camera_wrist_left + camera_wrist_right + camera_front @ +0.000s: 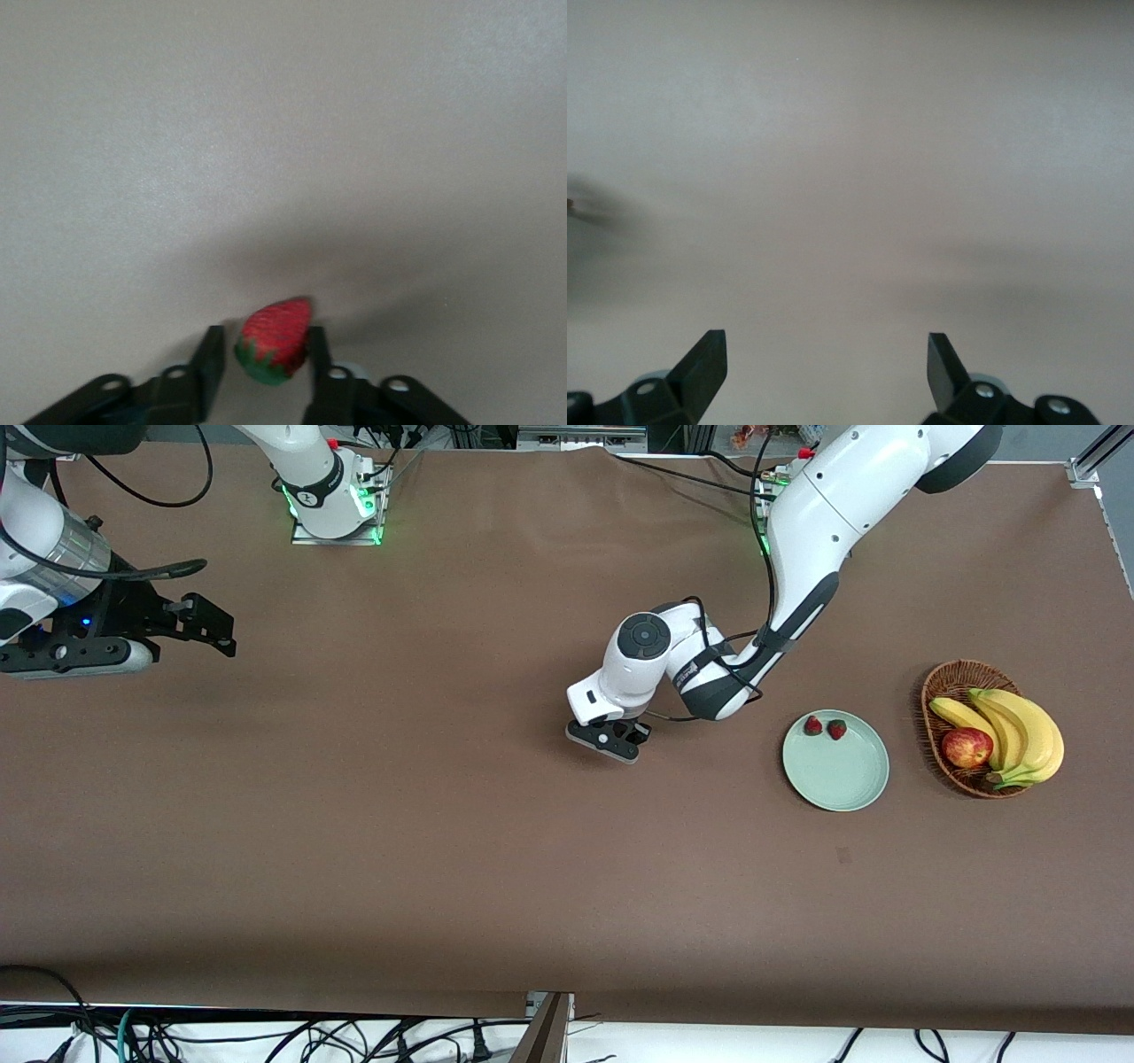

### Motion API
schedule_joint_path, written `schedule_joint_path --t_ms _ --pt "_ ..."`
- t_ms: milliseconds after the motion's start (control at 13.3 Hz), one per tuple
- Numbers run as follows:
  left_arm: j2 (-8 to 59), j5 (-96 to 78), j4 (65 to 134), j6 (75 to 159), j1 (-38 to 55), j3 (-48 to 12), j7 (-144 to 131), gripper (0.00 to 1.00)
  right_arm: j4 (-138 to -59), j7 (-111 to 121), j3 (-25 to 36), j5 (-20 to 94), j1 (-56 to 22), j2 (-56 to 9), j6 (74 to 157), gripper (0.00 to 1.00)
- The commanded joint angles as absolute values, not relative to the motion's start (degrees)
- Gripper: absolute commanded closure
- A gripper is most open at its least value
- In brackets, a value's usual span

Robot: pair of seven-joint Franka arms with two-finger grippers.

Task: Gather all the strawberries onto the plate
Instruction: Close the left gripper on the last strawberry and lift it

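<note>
Left gripper (617,737) is sitting low over the mid-table cloth (443,824), wrist bent down from the left arm (824,505). In its wrist view the fingers (209,363) are standing close on either side of a strawberry (276,341); one finger is touching the berry's side, the other is just beside it with a thin gap showing, so a firm grip cannot be confirmed. The berry is lying on the cloth between the fingertips, red tip pointing away from the gripper, green cap toward it. From the front the berry itself is hidden under the gripper. The plate (842,784) is resting on the table beside this gripper, toward the left arm's end, well apart from it. Two more strawberries (813,725) (836,730) are lying side by side in the plate, near the part of its rim closest to the arm bases. The basket (952,682) with bananas (1019,731) and an apple (967,747) is sitting just past the plate, still farther from the gripper. Right gripper (199,624) is waiting up over the right arm's end of the table, fingers (704,363) spread wide, nothing between them but bare cloth.
</note>
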State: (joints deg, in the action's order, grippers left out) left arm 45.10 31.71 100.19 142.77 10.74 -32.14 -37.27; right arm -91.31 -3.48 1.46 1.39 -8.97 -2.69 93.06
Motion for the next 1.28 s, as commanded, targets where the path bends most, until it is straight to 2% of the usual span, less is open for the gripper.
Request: schedule_joint_path --t_ms 0,301,527,828,1205 --pt "45.53 33.75 98.44 142.47 11.34 -31.55 -38.32 0.80 -89.82 -3.08 1.14 0.88 -8.09 -3.25 92.90 0.00" --pt "43.25 33.75 98.61 141.51 10.20 -31.73 -37.62 0.80 -89.82 -3.16 1.23 0.97 -8.00 -3.52 92.55 0.00" --pt "38.94 32.70 98.88 135.20 6.34 -34.44 -34.83 0.79 -89.82 -3.16 1.23 0.97 -8.00 -3.52 92.64 0.00" --pt "39.02 31.03 98.61 125.09 -10.33 -48.66 -21.75 0.79 -89.82 -3.16 1.23 1.05 -8.09 -3.52 92.72 0.00" --pt "38.85 29.36 98.79 111.47 -25.71 -59.21 -4.08 0.79 -89.82 -3.25 1.23 1.14 -8.00 -3.52 92.55 0.00"
